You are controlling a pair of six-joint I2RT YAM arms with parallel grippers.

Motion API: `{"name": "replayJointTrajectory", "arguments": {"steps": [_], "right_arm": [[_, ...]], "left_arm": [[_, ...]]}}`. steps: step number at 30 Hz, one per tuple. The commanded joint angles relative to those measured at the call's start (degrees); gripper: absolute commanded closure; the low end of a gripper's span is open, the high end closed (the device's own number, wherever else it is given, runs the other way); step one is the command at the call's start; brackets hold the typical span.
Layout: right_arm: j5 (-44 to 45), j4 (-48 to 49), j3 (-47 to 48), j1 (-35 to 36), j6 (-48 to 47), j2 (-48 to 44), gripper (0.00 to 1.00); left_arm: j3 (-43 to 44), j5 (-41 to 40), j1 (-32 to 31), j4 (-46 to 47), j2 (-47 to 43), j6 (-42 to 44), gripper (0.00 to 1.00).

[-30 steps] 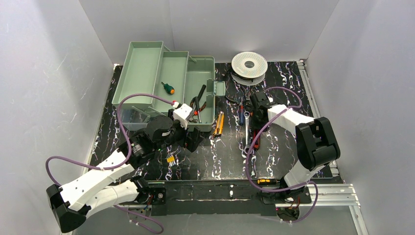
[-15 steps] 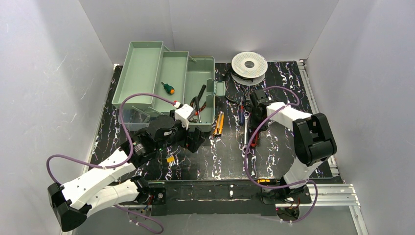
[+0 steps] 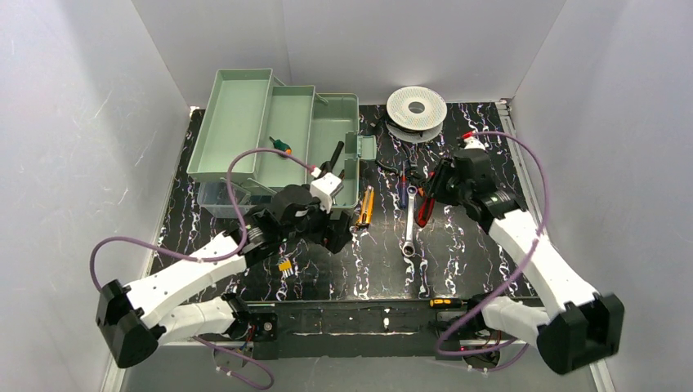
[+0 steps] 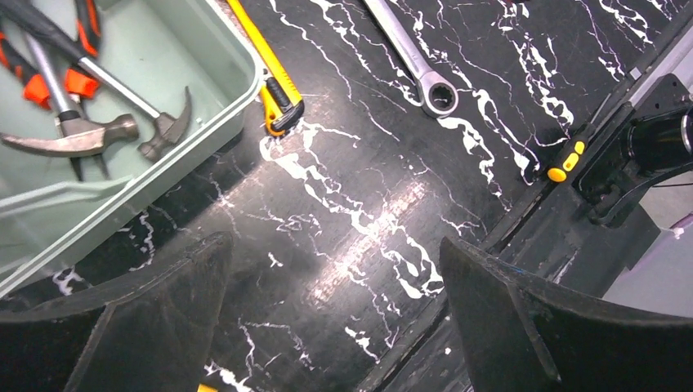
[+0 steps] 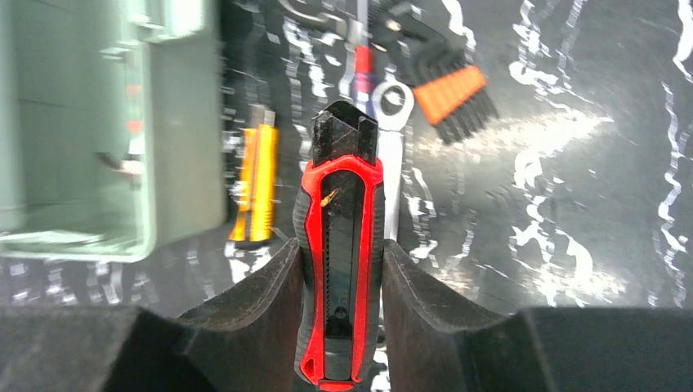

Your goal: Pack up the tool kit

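Right jaws pinch a red knife (image 5: 339, 269). Left jaws stand spread wide over the worktop (image 4: 368, 204), just beside the toolbox (image 4: 233, 98).

Matt pale green plastic toolbox (image 3: 237, 122), shiny metal wrench (image 4: 406, 51), glossy black marbled table (image 4: 368, 163), glossy red-black plastic knife (image 5: 341, 269)

Open pale-green toolbox (image 3: 233, 122), hammer (image 4: 78, 139) inside

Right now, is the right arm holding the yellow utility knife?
No, its fingers clamp a red and black knife, while the yellow knife lies beside the toolbox.
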Motion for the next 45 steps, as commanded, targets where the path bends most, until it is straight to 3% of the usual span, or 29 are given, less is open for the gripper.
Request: {"name": "replayJointTrajectory", "arguments": {"steps": [1, 8, 15, 22, 23, 25, 27, 28, 34, 38, 41, 45], "right_arm": [[-9.20, 6.92, -2.49, 0.06, 4.40, -7.65, 0.64], [-24.78, 15.26, -2.90, 0.06, 11.17, -10.10, 0.65], [-27.02, 16.70, -2.86, 0.23, 11.89, -10.75, 0.65], [-27.64, 17.43, -3.64, 0.36, 12.32, -11.71, 0.65], [-28.02, 17.68, -3.63, 0.33, 12.41, -11.76, 0.65], [-28.90, 18.22, -3.67, 0.31, 12.50, -11.84, 0.63], [-29.18, 18.31, -3.64, 0.25, 12.54, -12.11, 0.38], [-28.72, 18.05, -3.71, 0.31, 12.55, -12.56, 0.32], [-12.96, 9.92, -2.78, 0.23, 13.30, -14.93, 0.21], [-2.47, 6.75, -3.88, 0.20, 14.77, -16.54, 0.18], [-0.80, 7.20, -5.46, 0.22, 14.10, -17.36, 0.18], [-1.65, 7.41, -6.25, 0.14, 13.56, -17.49, 0.18]], "left_arm": [[4.14, 4.16, -0.30, 4.55, 5.25, -1.37, 0.02], [11.63, 9.31, -1.72, 10.57, 16.08, -4.45, 0.02], [18.13, 11.05, -3.92, 12.14, 23.61, -5.81, 0.02], [21.60, 13.25, -4.88, 12.65, 27.02, -7.13, 0.13], [21.75, 13.45, -4.91, 12.57, 27.37, -7.13, 0.20], [22.22, 13.95, -4.91, 11.92, 28.15, -7.06, 0.44], [22.78, 13.88, -4.91, 11.03, 28.58, -6.89, 0.80], [23.03, 13.38, -4.91, 10.35, 28.52, -6.76, 0.98], [22.94, 1.88, -3.58, 2.84, 22.69, -3.96, 1.00], [23.40, -2.99, 2.25, -4.87, 17.22, -2.32, 1.00], [25.26, -4.36, 8.72, -12.07, 13.69, -0.23, 1.00], [34.22, -16.04, 17.54, -26.39, 15.36, 7.15, 0.98]]}}
